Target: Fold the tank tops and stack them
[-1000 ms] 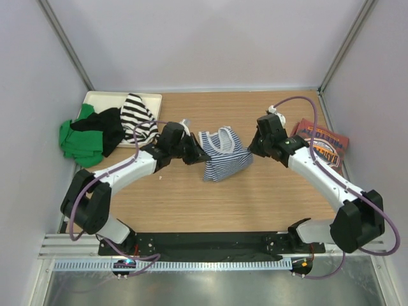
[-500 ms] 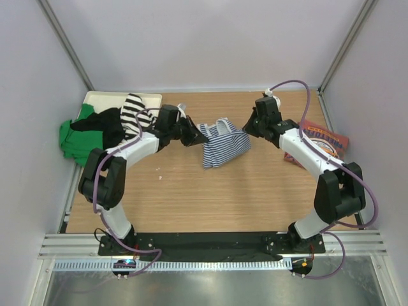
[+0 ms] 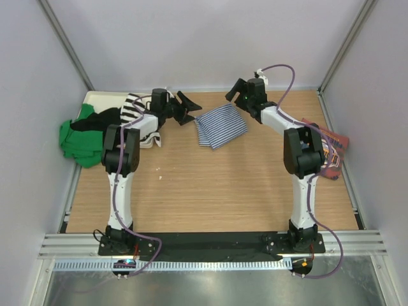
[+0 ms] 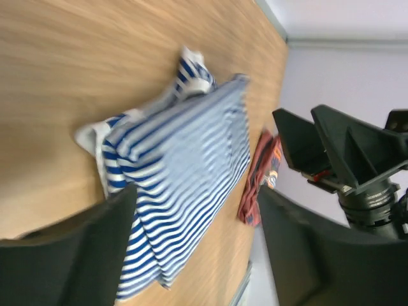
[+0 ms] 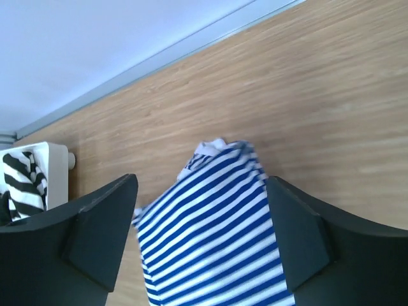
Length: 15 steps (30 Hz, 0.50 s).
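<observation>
Striped top (image 3: 220,125) lies folded into a rough rectangle on the table (image 3: 210,191), toward the far edge, between the two arms. Red top (image 3: 330,150) sits at the right edge, partly under the right arm. More clothes are at far left: a green cloth (image 3: 75,140), a black cloth (image 3: 105,124) and a black-and-white cloth (image 3: 136,113), heaped on and around a tray (image 3: 95,97).

Left gripper (image 3: 189,108) – fingers apart, holding nothing, just left of the striped top. Right gripper (image 3: 233,92) – also spread and empty, at the top's far right corner.

Handling, as a guess: thin knit, light and limp, no stiffness. The layers will likely slide over each other if only the upper one is pinched. Best hold looks like the thick folded edge, with both grippers on one side so the fold stays together.

Views: the overhead view gives the layout but shows the fold flat. The left wrist view shows the stacked layer edges and a bunched strap end poking out. The right wrist view shows that strap end pointing at the far wall, with the tray corner beyond
</observation>
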{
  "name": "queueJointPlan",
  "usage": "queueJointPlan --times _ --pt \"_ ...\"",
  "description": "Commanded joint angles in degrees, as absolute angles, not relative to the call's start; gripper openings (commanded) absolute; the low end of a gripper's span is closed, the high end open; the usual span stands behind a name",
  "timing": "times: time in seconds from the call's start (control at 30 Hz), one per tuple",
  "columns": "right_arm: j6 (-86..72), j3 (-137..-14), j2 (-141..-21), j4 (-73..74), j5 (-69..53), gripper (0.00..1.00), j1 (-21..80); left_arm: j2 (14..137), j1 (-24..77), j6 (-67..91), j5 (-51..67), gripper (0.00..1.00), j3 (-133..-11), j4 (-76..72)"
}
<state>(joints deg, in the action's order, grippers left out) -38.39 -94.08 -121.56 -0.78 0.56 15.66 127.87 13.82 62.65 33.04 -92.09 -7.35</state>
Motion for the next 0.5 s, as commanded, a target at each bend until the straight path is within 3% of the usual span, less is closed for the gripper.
queueJointPlan --times 0.0,0.07,0.1,0.3,0.47 --pt "-40.7 -100.7 -126.3 -8.0 -3.9 0.90 15.0 131.1 12.4 65.3 35.8 0.82 -97.2 -10.9" --pt "-39.5 -97.2 -124.5 -9.9 -4.6 0.91 15.2 129.0 12.4 63.5 35.2 0.95 -94.2 -11.6" --pt "-38.9 -94.9 -121.3 -11.8 -4.9 0.90 15.1 125.8 12.5 60.8 32.9 0.97 -93.1 -10.5" --pt "-32.9 -86.2 -114.7 -7.8 -1.9 0.79 15.1 116.9 12.7 55.5 30.3 0.96 -85.4 -6.2" --pt "-27.8 -86.7 -115.5 0.0 1.7 0.89 15.0 109.1 14.9 53.0 29.4 0.94 -77.5 -5.9"
